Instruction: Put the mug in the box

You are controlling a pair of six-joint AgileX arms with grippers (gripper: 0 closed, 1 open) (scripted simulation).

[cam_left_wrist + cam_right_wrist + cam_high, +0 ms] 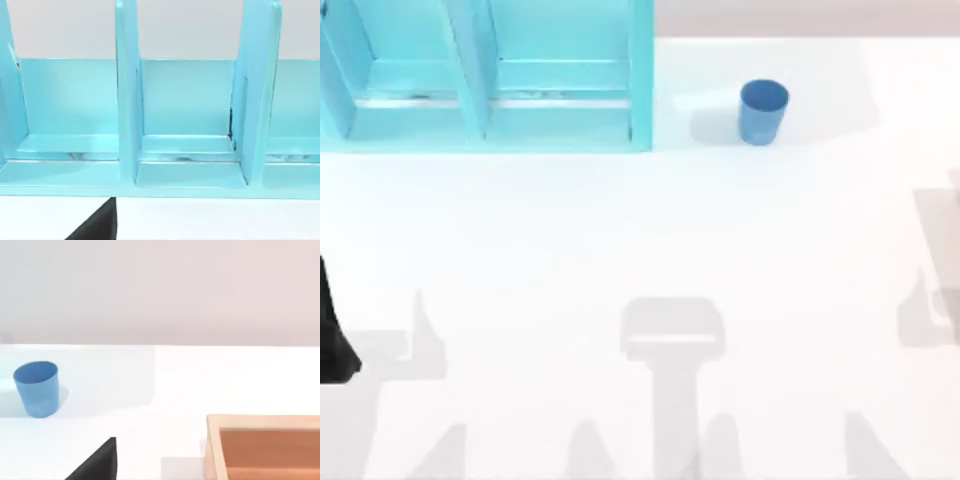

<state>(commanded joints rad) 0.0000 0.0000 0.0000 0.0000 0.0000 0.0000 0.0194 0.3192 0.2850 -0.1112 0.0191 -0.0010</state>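
The mug (763, 111) is stood upright, mouth up, near the tabletop's (640, 260) far edge, beside cyan shelving (485, 75). Gripper states can't be told.

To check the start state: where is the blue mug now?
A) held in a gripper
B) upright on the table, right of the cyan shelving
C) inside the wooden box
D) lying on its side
B: the mug stands upright on the table, just right of the cyan shelving.
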